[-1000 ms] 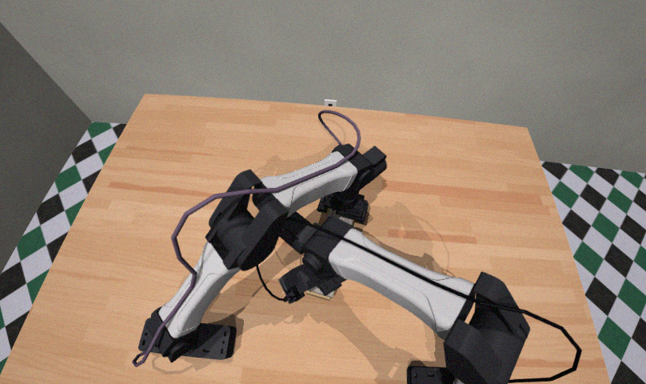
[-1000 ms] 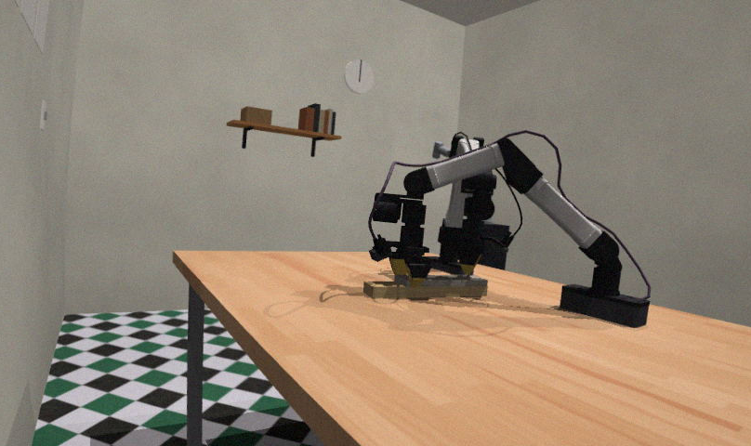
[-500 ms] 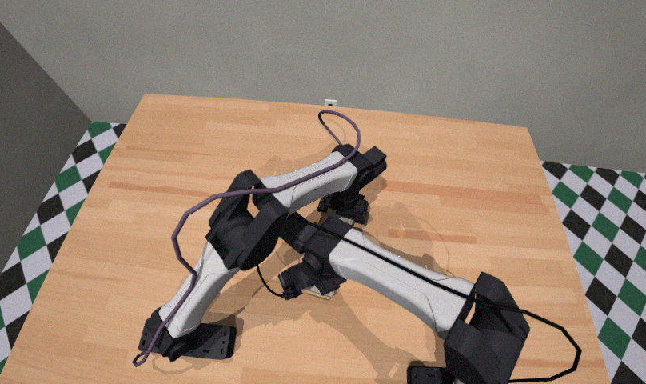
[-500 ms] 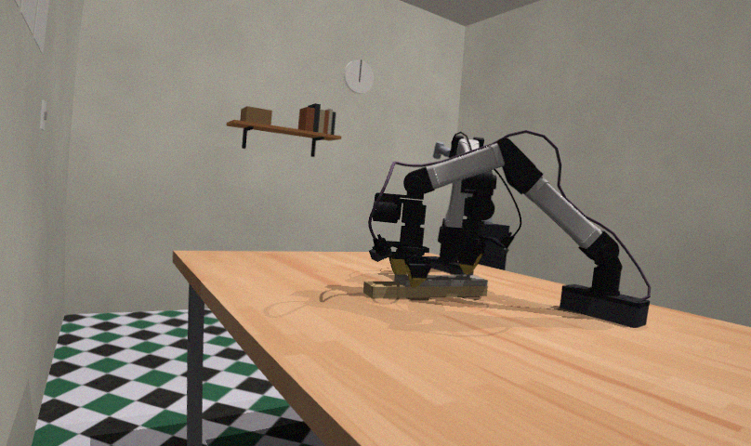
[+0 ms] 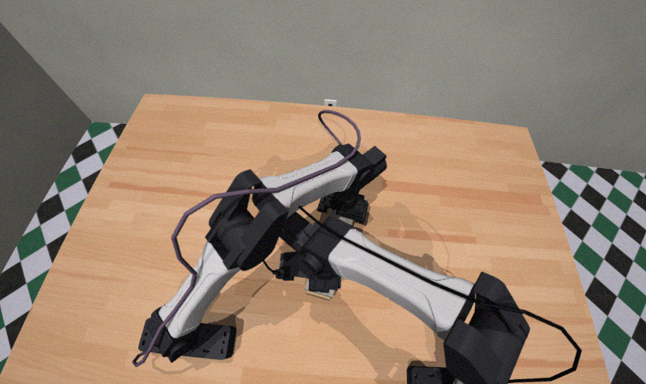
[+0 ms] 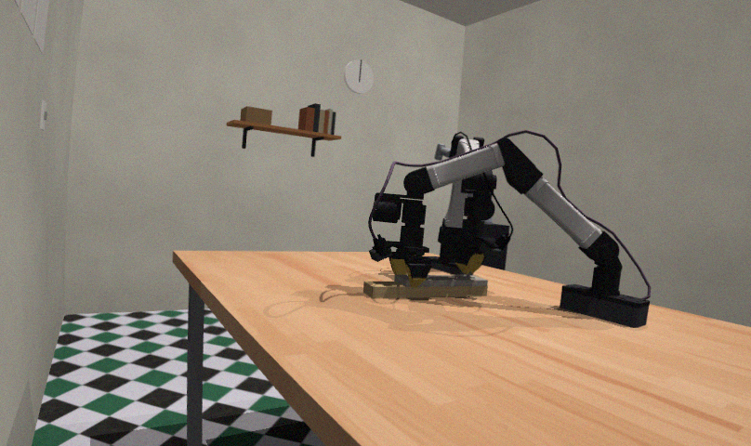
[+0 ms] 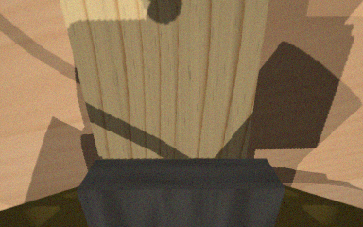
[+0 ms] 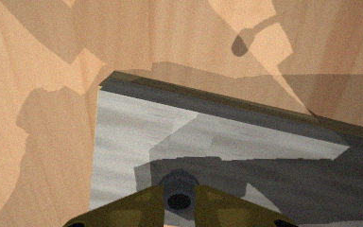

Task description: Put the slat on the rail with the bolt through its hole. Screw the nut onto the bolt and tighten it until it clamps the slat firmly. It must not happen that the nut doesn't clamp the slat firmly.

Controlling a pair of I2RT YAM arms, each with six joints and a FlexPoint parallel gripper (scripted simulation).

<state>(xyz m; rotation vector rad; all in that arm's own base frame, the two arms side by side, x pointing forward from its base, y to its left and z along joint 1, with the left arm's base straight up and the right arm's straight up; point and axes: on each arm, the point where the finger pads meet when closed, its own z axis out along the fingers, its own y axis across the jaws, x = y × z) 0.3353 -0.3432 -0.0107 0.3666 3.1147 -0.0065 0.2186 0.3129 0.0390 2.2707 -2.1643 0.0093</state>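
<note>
The grey slat (image 6: 448, 281) (image 7: 181, 174) (image 8: 122, 128) lies flat along the top of the wooden rail (image 6: 379, 290) (image 7: 169, 71) (image 8: 216, 96). In the left wrist view the rail reaches beyond the slat's end. My left gripper (image 6: 410, 273) (image 7: 181, 191) is shut on the slat near that end, a finger along each side. The dark nut (image 8: 179, 182) stands on the slat near its other end. My right gripper (image 8: 179, 195) (image 6: 468, 268) points down over it and is shut on the nut. The nut's centre is dark; the bolt inside it cannot be told, nor any gap under the nut.
Both arms stand close together over the rail. The right forearm (image 5: 397, 269) reaches across the near side, and the left forearm (image 5: 312, 182) is beyond it. Their cables loop outward. The wooden table (image 5: 141, 257) carries both arm bases.
</note>
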